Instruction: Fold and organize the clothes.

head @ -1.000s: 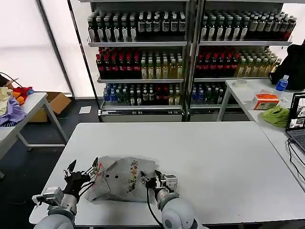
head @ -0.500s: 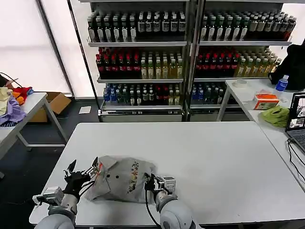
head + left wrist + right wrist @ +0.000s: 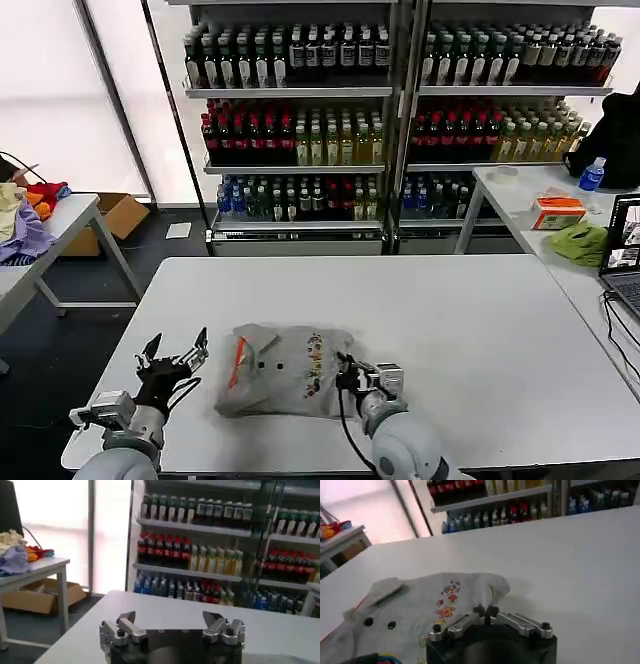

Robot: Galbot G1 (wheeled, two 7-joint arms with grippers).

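Note:
One grey short-sleeved shirt (image 3: 285, 372) lies folded near the front of the white table (image 3: 450, 320). Its buttoned collar with orange-red lining (image 3: 237, 362) points toward my left side, and the multicoloured print (image 3: 314, 362) faces up. My right gripper (image 3: 350, 374) is at the shirt's right edge, shut on a fold of the cloth. In the right wrist view the shirt (image 3: 420, 615) spreads out beyond the right gripper (image 3: 485, 612). My left gripper (image 3: 172, 357) hovers open a short way left of the collar. In the left wrist view the left gripper (image 3: 171, 619) holds nothing.
Drink shelves (image 3: 300, 120) stand behind the table. A side table at the left carries coloured fabrics (image 3: 25, 225), with a cardboard box (image 3: 115, 215) on the floor beside it. The right-hand table holds a lime-green cloth (image 3: 580, 243), an orange box (image 3: 558, 212) and a laptop (image 3: 625, 255).
My right gripper has pulled the shirt to the right, away from the left gripper. The shirt now lies flatter. The left gripper has stayed in place, open.

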